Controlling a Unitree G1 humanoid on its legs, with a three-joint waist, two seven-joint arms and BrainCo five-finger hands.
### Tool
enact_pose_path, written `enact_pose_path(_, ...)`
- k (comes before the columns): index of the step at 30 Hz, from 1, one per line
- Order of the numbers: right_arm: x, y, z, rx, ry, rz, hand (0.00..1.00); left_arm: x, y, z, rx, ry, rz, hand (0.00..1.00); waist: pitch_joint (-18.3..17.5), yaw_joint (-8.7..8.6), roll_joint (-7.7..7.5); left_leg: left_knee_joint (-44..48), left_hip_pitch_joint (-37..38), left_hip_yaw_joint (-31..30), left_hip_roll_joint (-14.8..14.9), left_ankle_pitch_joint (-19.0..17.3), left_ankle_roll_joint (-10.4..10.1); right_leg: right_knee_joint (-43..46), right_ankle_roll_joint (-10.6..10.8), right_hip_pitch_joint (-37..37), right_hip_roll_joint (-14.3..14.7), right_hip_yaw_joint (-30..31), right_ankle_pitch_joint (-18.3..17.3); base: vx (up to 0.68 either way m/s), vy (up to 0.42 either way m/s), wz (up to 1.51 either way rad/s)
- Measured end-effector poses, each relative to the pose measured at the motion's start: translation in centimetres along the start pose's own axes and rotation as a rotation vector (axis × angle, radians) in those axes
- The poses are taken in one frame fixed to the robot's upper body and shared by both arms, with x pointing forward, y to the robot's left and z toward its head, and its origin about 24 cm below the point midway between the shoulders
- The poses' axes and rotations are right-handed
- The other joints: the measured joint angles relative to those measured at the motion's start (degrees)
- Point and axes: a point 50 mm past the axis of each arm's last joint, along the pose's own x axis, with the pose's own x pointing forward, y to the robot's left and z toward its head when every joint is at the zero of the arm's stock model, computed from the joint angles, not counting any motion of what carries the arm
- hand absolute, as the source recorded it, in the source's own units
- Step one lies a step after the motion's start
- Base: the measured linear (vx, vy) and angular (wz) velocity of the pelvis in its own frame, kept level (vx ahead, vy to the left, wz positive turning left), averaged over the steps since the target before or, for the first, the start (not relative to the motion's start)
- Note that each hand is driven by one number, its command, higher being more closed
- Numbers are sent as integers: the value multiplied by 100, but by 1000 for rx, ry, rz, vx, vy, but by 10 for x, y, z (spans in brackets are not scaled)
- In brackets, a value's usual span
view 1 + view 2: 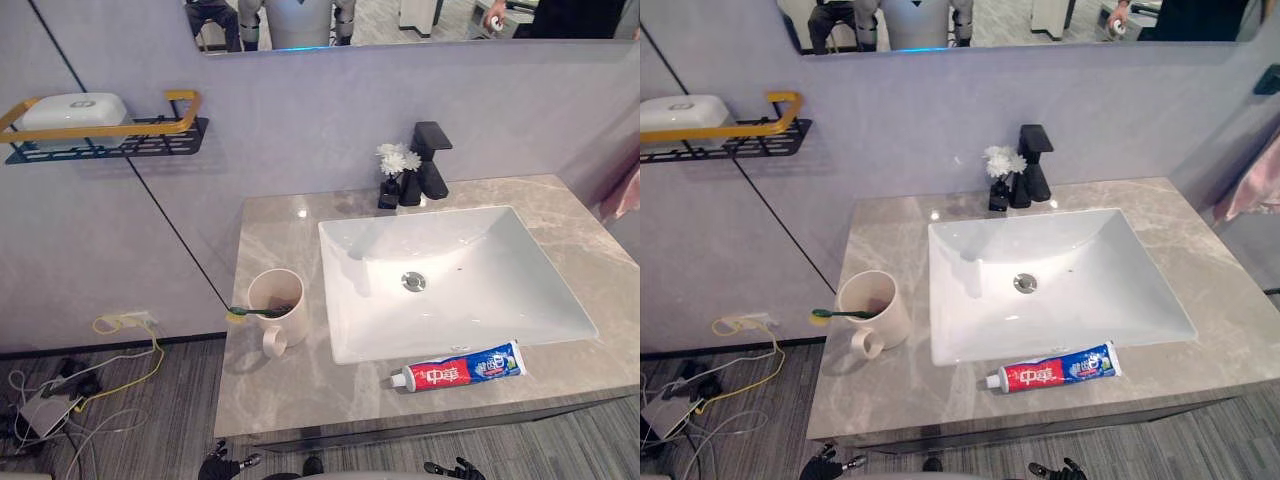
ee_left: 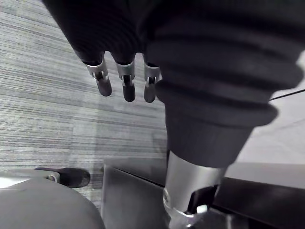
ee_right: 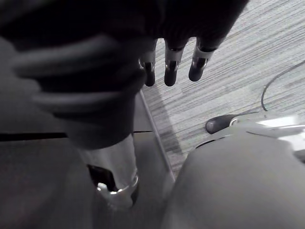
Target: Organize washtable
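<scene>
A cream mug (image 1: 278, 305) stands on the grey marble counter (image 1: 280, 225), left of the white sink (image 1: 460, 250). A green toothbrush (image 1: 262, 312) lies across the mug's rim. A red and blue toothpaste tube (image 1: 460, 370) lies flat on the front strip of the counter, before the sink. My left hand (image 1: 225, 462) and right hand (image 1: 450, 468) hang low below the counter's front edge. In the left wrist view the fingers (image 2: 125, 86) point straight down over the floor and hold nothing. The right wrist view shows the same of its fingers (image 3: 171, 69).
A black faucet (image 1: 432, 160) and a small vase of white flowers (image 1: 395, 170) stand behind the sink. A black and yellow wall shelf (image 1: 150, 135) at the far left carries a white soap box (image 1: 75, 108). Loose cables (image 1: 60, 390) lie on the floor at the left.
</scene>
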Motion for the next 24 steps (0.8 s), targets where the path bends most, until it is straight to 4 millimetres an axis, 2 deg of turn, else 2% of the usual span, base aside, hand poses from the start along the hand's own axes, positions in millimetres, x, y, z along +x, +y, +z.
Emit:
enact_pose_path(4, 2, -7, 13, 4, -40, -17, 0, 1, 8, 3, -46, -12, 38, 0, 57, 3, 79, 0, -14, -250, -88, 33, -15, 97, 42, 65, -68, -292, -81, -64, -26, 40)
enact_pose_path(5, 3, -10, 18, 4, -57, -26, 0, 1, 16, 5, -52, -17, 58, 0, 77, 19, 113, -1, -34, -338, -127, 60, -35, 155, 50, 62, -110, -405, -158, -71, -23, 31)
enact_pose_path(8, 2, -14, 18, 0, -60, -35, 0, 1, 31, 10, -73, -41, 107, 0, 87, 37, 135, -1, -42, -435, -147, 91, -56, 235, 48, 55, -147, -526, -223, -56, -20, 26)
enact_pose_path(11, 1, -16, 12, 2, -44, -47, 0, 2, 47, 28, -92, -112, 160, 0, 85, 170, 116, 1, -84, -579, -159, 125, -61, 283, 55, 55, -155, -687, -285, -17, -40, 25)
enact_pose_path(13, 1, -17, 9, 2, -37, -51, 0, 1, 54, 43, -121, -176, 194, 0, 85, 175, 91, 111, -191, -670, -181, 135, -47, 283, 49, 59, -158, -826, -299, 7, -36, 33)
enact_pose_path(15, 0, -19, 6, 2, -28, -58, 0, -1, 59, 67, -136, -279, 215, 0, 90, 282, 89, 224, -274, -705, -184, 150, -20, 278, 47, 61, -158, -890, -299, -3, -33, 17)
enact_pose_path(18, -3, -22, -3, -2, -11, -68, 0, -25, 68, 130, -164, -587, 247, 0, 95, 378, 105, 342, -309, -856, -192, 135, -40, 279, 16, 156, -126, -1053, -319, -20, -69, 24)
enact_pose_path(19, -4, -25, -6, -3, -9, -73, 0, -39, 69, 154, -170, -709, 250, 0, 88, 471, 138, 384, -323, -873, -186, 124, -52, 279, 8, 157, -112, -1058, -323, -41, -51, 14)
enact_pose_path(20, -5, -26, -7, -3, -11, -75, 0, -47, 70, 164, -178, -768, 251, 0, 78, 483, 156, 406, -343, -888, -184, 118, -60, 279, 6, 157, -106, -1075, -324, -54, -43, 10)
enact_pose_path(21, -5, -26, -7, -4, -17, -75, 0, -65, 74, 181, -188, -886, 270, 0, 77, 478, 194, 452, -373, -906, -175, 112, -69, 279, 4, 156, -91, -1097, -322, -61, -43, 8)
enact_pose_path(24, -5, -23, -7, -12, -17, -65, 0, -108, 81, 213, -231, -1136, 319, 0, 58, 482, 232, 521, -404, -910, -144, 64, -132, 298, -46, 156, -58, -1123, -345, -58, -39, 4)
